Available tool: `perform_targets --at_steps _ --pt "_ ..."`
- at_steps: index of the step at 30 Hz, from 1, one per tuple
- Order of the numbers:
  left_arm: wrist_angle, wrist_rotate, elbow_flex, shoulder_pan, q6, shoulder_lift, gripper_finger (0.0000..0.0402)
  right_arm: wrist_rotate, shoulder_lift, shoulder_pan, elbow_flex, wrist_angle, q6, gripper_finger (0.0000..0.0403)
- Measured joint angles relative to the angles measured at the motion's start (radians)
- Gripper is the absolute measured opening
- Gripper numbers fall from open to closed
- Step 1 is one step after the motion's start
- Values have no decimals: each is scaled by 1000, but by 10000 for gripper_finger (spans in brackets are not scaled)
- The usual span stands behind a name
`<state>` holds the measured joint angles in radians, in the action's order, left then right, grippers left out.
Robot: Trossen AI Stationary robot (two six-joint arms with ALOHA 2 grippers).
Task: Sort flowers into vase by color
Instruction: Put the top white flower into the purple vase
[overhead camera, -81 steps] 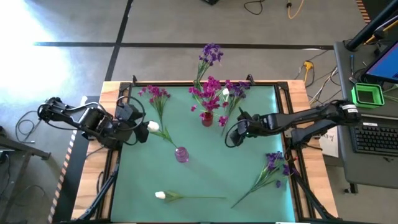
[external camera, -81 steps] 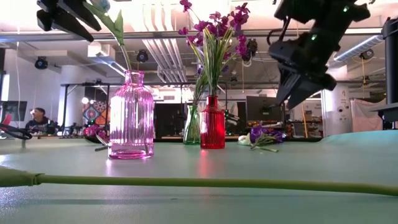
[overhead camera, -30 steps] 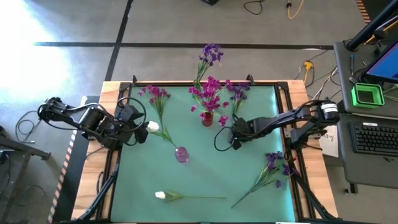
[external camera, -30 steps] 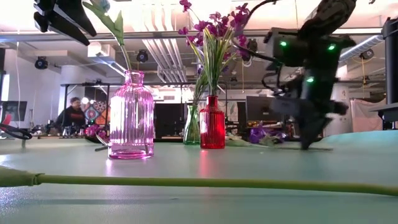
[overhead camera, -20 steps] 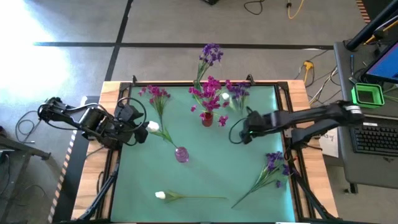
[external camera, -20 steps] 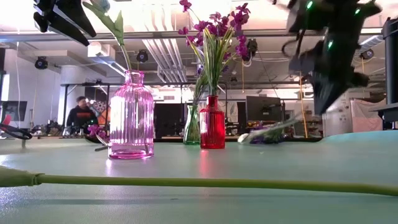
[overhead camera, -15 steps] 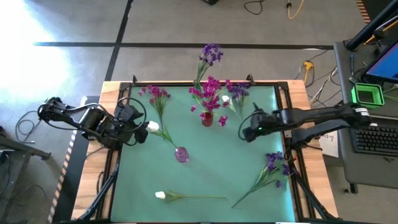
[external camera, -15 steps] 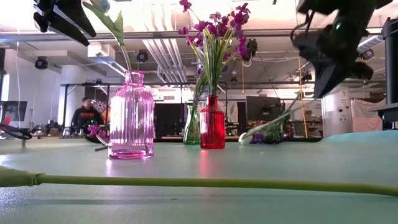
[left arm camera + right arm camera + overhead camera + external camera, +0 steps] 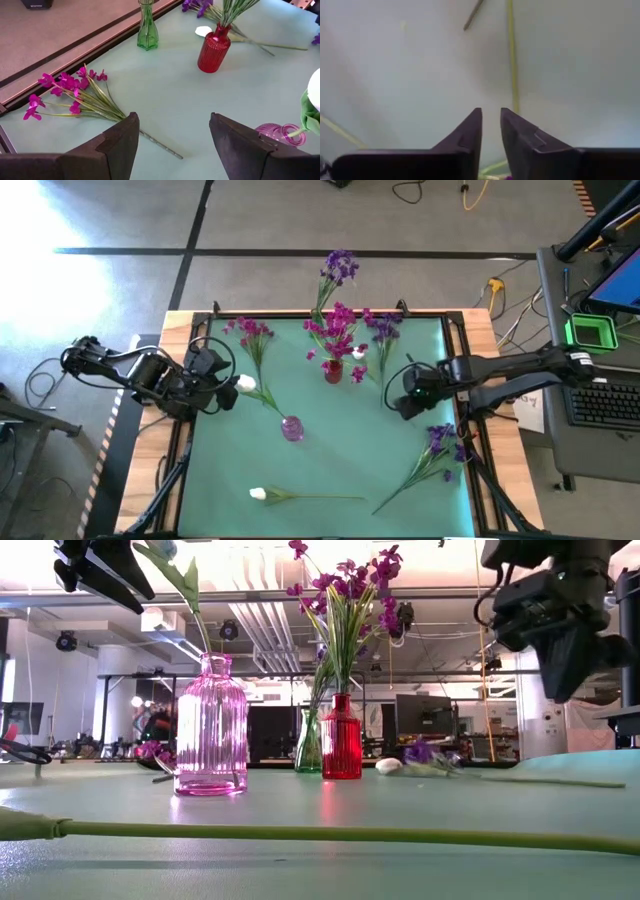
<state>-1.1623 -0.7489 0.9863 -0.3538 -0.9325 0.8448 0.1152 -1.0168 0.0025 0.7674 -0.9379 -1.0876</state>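
My left gripper (image 9: 222, 387) hangs open above the table's left side, beside the white bud (image 9: 245, 384) of a flower whose stem stands in the pink vase (image 9: 291, 428). My right gripper (image 9: 403, 402) is slightly open and empty, raised above the table right of the red vase (image 9: 333, 370), which holds magenta flowers. A purple flower and a white bud (image 9: 360, 352) lie flat on the mat beside the red vase, their stem (image 9: 511, 60) on the mat under my right gripper (image 9: 491, 117). A green vase (image 9: 147, 30) at the far edge holds purple flowers (image 9: 340, 265).
A magenta bunch (image 9: 250, 335) lies at the far left, a purple bunch (image 9: 440, 445) at the near right, and a white tulip (image 9: 258, 494) with a long stem near the front edge. The mat's middle (image 9: 340, 440) is bare. A person sits in the room behind.
My right gripper has risen from the mat and gone toward the table's right edge. The stem end of the purple and white flower went up with it, then dropped. The flower lies flat again, with its bud slid a little toward the near edge.
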Motion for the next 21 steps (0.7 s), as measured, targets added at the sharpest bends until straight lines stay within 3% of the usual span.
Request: perform_targets --at_steps 4,8,17,21 --pt "0 0 0 0 0 0 231 -65 -37 0 10 37 42 113" --pt "0 0 0 0 0 0 231 -141 -69 -1 11 195 163 139" --pt "-9 0 0 0 0 0 231 -174 -199 -82 13 440 456 179" --pt "-8 0 0 0 0 0 231 -254 -284 -117 13 487 579 187"
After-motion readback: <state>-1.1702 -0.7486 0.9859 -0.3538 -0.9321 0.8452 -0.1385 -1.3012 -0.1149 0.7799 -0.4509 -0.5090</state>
